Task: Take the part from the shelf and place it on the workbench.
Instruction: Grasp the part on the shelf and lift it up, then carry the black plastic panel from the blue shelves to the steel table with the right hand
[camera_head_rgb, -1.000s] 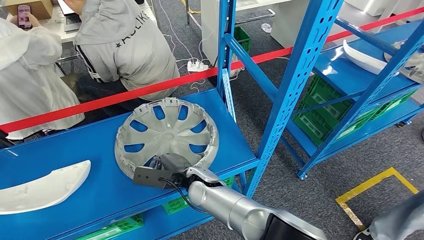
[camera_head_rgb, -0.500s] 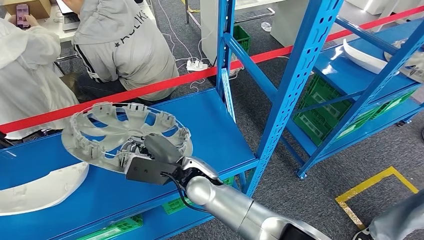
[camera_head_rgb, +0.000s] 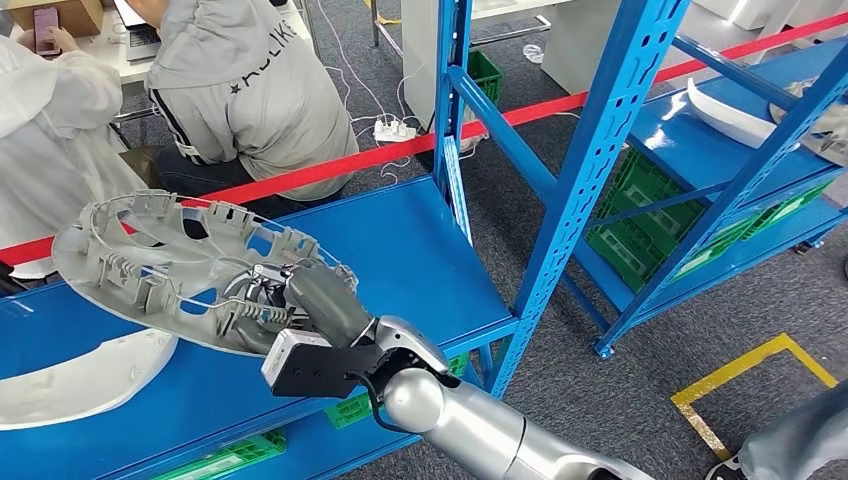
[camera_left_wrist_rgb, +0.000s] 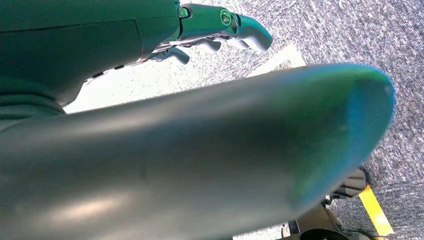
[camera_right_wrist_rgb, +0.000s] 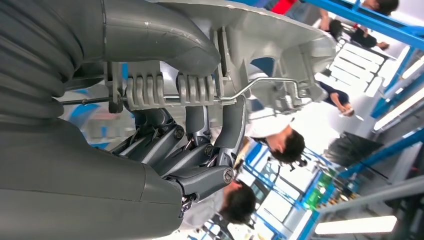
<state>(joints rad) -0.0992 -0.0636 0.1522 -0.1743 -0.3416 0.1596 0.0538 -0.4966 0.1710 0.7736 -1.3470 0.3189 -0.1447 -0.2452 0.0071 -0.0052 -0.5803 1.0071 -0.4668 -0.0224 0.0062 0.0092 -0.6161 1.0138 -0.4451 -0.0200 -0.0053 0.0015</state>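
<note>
The part is a grey wheel cover (camera_head_rgb: 150, 265) with clips and a wire ring on its back. My right hand (camera_head_rgb: 312, 300) grips its near rim and holds it tilted in the air above the left half of the blue shelf (camera_head_rgb: 410, 260). In the right wrist view my right hand's fingers (camera_right_wrist_rgb: 200, 135) wrap the wheel cover's rim (camera_right_wrist_rgb: 270, 35), thumb on the other side. My left hand (camera_left_wrist_rgb: 210, 30) hangs over grey carpet with its fingers apart and nothing in it.
A white curved panel (camera_head_rgb: 80, 380) lies on the shelf under the raised cover. Blue uprights (camera_head_rgb: 590, 170) frame the shelf's right end. Two people (camera_head_rgb: 250, 90) sit behind a red tape (camera_head_rgb: 400, 155). A second shelf (camera_head_rgb: 700, 150) at right holds another white panel (camera_head_rgb: 725, 115), with green crates (camera_head_rgb: 640, 230) below.
My right hand has lifted the wheel cover off the shelf, tipped it back side up and carried it up and to the left. The white panel has stayed put.
</note>
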